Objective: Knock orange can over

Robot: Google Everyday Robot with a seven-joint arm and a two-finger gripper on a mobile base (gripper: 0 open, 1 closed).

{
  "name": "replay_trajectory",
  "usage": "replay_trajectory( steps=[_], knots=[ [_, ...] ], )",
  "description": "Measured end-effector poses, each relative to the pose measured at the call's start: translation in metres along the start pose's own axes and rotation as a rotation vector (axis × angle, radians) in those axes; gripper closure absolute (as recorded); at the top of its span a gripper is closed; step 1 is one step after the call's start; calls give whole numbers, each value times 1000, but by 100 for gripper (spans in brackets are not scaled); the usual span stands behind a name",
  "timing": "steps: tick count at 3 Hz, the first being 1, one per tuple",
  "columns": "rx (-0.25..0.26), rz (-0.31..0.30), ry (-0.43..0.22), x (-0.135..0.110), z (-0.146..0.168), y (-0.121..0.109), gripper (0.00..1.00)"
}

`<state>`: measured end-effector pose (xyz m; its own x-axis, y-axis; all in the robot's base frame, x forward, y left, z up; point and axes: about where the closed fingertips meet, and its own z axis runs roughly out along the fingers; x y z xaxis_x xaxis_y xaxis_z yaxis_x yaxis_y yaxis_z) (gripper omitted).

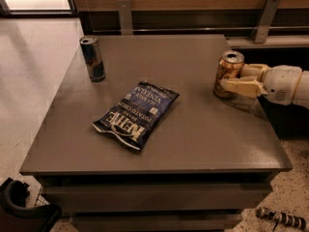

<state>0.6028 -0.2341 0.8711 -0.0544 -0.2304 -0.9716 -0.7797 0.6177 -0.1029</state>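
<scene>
The orange can [228,64] stands upright near the table's right edge, gold-orange with dark lettering and a silver top. My gripper [233,78] reaches in from the right on a white arm [288,84]. Its cream fingers [241,86] are closed around the can. One lies across the can's lower front and the other sits by its upper right side, so both touch the can. The gripper holds the can.
A slim blue-and-silver can [92,58] stands at the table's back left. A dark blue chip bag [136,113] lies flat in the middle. The grey table [203,139] drops off at its front and right edges. A wooden wall with metal brackets runs behind.
</scene>
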Motion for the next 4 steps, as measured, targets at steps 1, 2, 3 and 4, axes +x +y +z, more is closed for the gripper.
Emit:
replay_trajectory(
  steps=[1,2,3,4],
  knots=[
    [-21,-46,74,-19,-1,-2,100],
    [-48,-98,187,-34,3,-10,100],
    [-57,-159,346,-39,9,-14,100],
    [-52,-218,476,-35,10,-13,100]
  ],
)
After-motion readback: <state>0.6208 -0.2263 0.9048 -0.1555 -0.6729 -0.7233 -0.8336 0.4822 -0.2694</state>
